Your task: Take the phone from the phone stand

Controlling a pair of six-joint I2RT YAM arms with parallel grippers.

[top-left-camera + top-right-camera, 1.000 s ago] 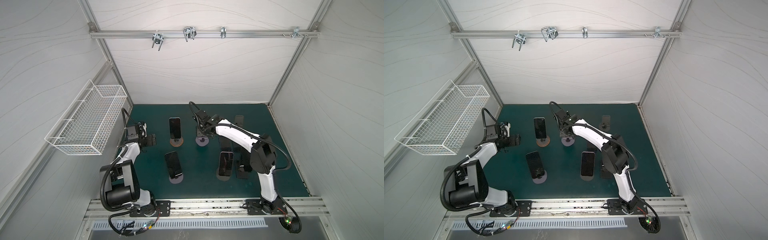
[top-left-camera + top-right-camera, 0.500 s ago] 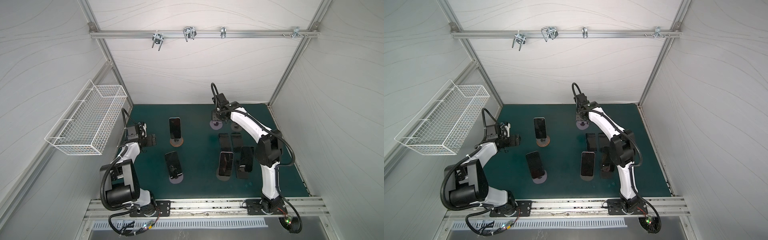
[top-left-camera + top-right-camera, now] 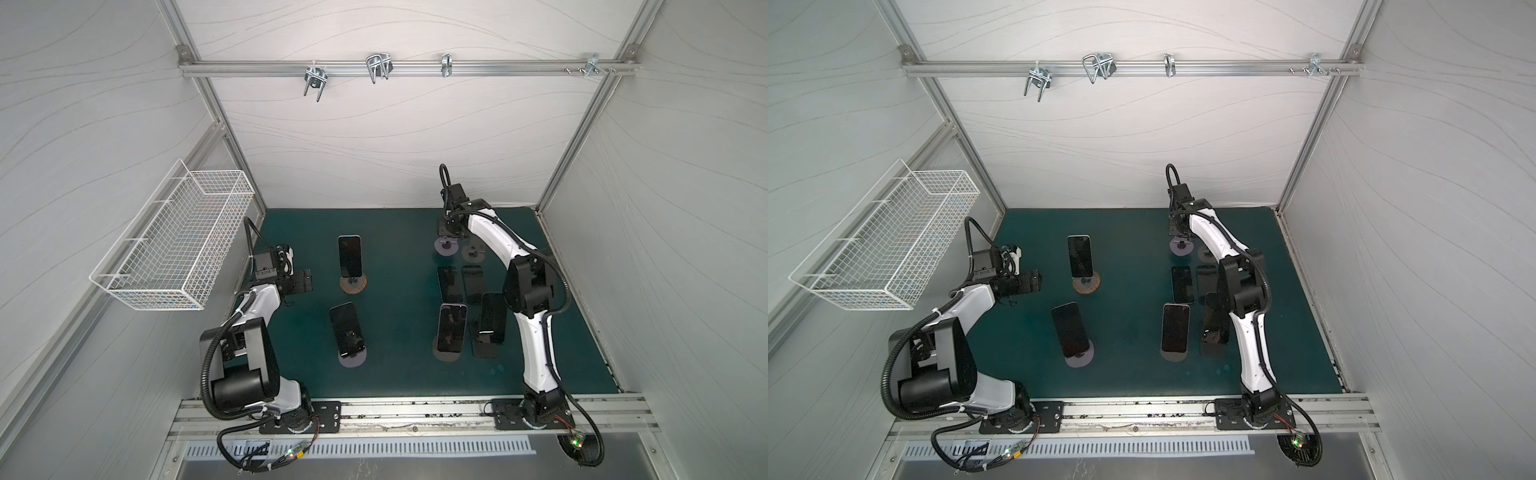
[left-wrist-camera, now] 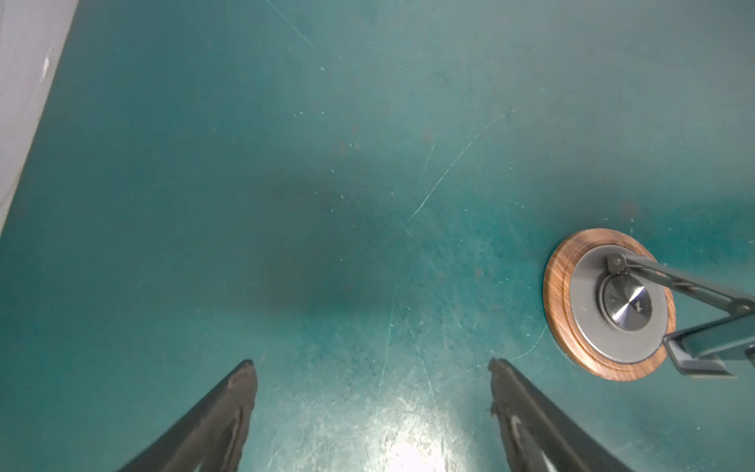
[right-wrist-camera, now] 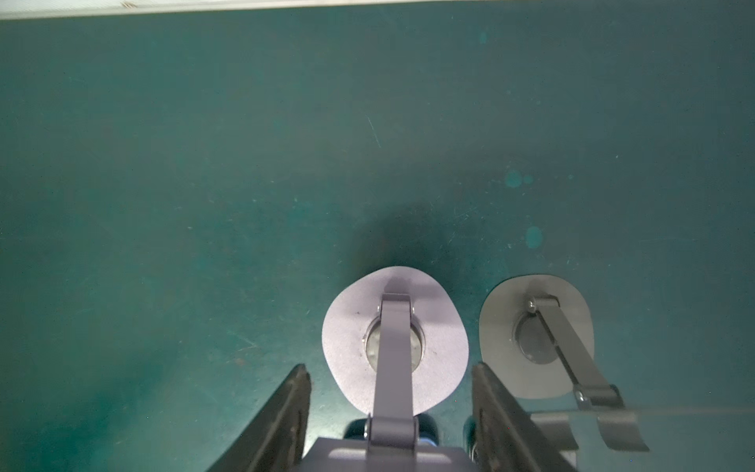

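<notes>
Nearest to the arm bases, three phones lean on stands: the front left phone (image 3: 347, 330), the front right phone (image 3: 451, 328) and, just beside it, the dark phone (image 3: 493, 318). Behind the last two, a flat phone (image 3: 449, 284) and a second flat phone (image 3: 473, 284) lie side by side on the green counter (image 3: 395, 232), off any stand.

More to the left, the left end effector (image 4: 371, 367) hangs over bare counter with its fingers spread and nothing between them. It has not moved in the last second. Near it, the back phone (image 3: 349, 262) leans on the wooden stand (image 4: 555, 286).

Farthest away, at the back right, the right end effector (image 5: 390, 370) is pinching the lilac stand (image 5: 351, 327) by its upper plate. This stand carries no phone. One second ago this arm held the same stand in the middle of the counter, next to the wooden stand. Now it has brought it just beside the empty grey stand (image 5: 502, 327). Whether the base already touches the counter, I cannot tell.

I judge that this stand's phone is already off and lies flat. Here only setting down the empty stand is left, while four phones wait on stands.
</notes>
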